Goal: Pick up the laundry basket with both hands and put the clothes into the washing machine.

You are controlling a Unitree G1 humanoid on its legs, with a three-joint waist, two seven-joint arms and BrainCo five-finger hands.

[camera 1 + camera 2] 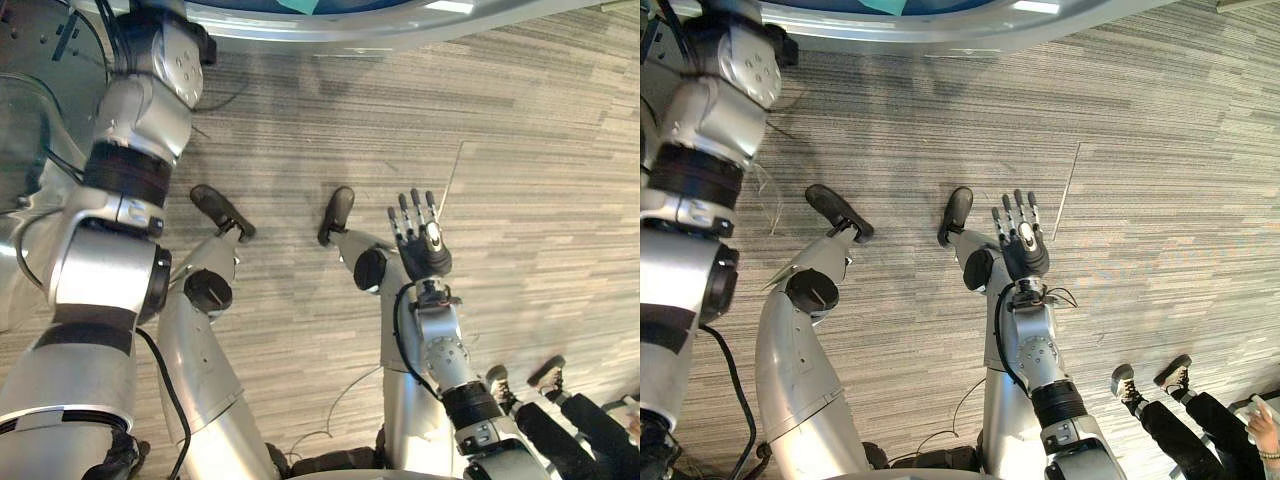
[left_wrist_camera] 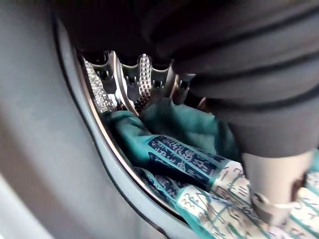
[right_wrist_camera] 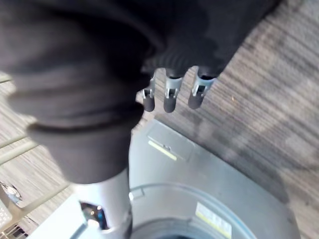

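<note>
My left arm reaches up past the washing machine's grey rim (image 1: pixel 350 25). In the left wrist view my left hand (image 2: pixel 130 79) is inside the perforated steel drum (image 2: pixel 144 69), its fingers straight. Just below them lies a teal cloth with a blue and white print (image 2: pixel 189 124), resting against the drum's door seal (image 2: pixel 114 159), and my thumb (image 2: pixel 274 194) lies over it. My right hand (image 1: pixel 424 252) hangs open above the carpet with straight fingers (image 3: pixel 169 94), holding nothing, away from the machine's grey body (image 3: pixel 214 184).
The machine's round glass door (image 1: pixel 30 120) stands open at the far left. A person's legs and shoes (image 1: pixel 1145 385) show on the striped carpet (image 1: pixel 540 150) at the lower right, close behind my right arm.
</note>
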